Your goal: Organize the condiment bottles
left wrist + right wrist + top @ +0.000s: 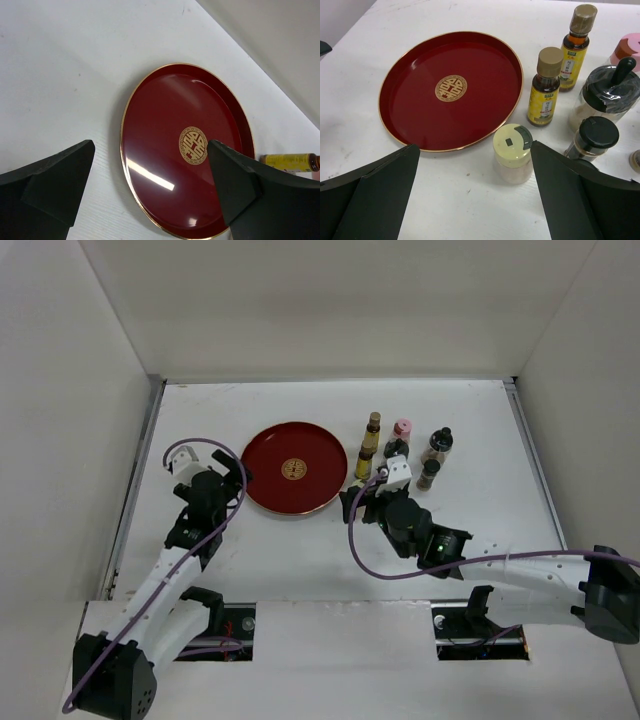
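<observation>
My left gripper [151,144] faces the red tray [165,100], my right gripper [474,147] the cream bottle [512,150]; both open, empty, over the white table [465,205].

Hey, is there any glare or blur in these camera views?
Left wrist: a white glare streak crosses the red tray, and the near dark fingers look soft-edged. Right wrist: even light, the condiment bottles in focus. Top external: flat light, no obvious glare.

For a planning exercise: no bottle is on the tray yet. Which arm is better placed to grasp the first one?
Probably right: the right end effector, open, faces the cream-lidded jar beside the other bottles. The left end effector hovers across the tray from them.
</observation>
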Available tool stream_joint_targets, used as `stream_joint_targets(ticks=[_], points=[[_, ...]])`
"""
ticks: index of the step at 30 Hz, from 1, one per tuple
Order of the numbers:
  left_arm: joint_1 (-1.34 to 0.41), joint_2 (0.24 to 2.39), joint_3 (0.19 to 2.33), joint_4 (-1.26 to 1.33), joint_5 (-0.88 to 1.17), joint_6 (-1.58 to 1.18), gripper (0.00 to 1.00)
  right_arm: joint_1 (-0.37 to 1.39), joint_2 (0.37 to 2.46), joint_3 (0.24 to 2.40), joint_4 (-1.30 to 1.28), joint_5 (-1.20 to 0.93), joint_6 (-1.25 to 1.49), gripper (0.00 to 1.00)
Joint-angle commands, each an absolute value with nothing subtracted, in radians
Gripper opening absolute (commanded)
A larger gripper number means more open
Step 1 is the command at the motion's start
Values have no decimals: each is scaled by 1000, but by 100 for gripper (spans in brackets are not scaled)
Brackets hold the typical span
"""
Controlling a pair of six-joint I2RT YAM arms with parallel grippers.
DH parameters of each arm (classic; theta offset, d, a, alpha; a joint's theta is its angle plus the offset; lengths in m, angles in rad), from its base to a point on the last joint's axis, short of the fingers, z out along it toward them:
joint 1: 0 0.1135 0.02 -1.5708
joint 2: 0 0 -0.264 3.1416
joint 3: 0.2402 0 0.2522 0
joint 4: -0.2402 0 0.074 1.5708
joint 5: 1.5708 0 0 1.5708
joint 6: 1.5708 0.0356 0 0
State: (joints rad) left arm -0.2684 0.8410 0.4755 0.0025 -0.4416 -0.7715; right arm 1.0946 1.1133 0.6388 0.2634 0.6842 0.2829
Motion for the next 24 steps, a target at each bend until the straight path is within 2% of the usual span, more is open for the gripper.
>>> stream_joint_targets(ticks=[1,5,8,9,11,13,17,21,24], points=[[-255,793,459,46,-430,-747,100,1117,1101,666,347,712,247,100],[-254,776,434,96,-410,-726,100,1147,1080,644,409,761,247,100],[-261,799,431,103,-408,-727,100,1150,1057,652,420,709,239,56],[-263,808,431,103,-408,-732,100,1150,1046,656,413,692,242,44],[-266,821,430,109,-408,-744,100,1150,1022,669,382,675,264,29],[-269,821,430,113,-408,-755,100,1118,1002,696,307,664,319,19],[-280,804,403,152,-420,-773,100,994,974,779,94,606,408,9],[-281,792,368,182,-431,-788,100,854,1011,850,-43,520,442,9],[-271,795,334,219,-431,-808,100,788,1096,912,-110,514,440,13]])
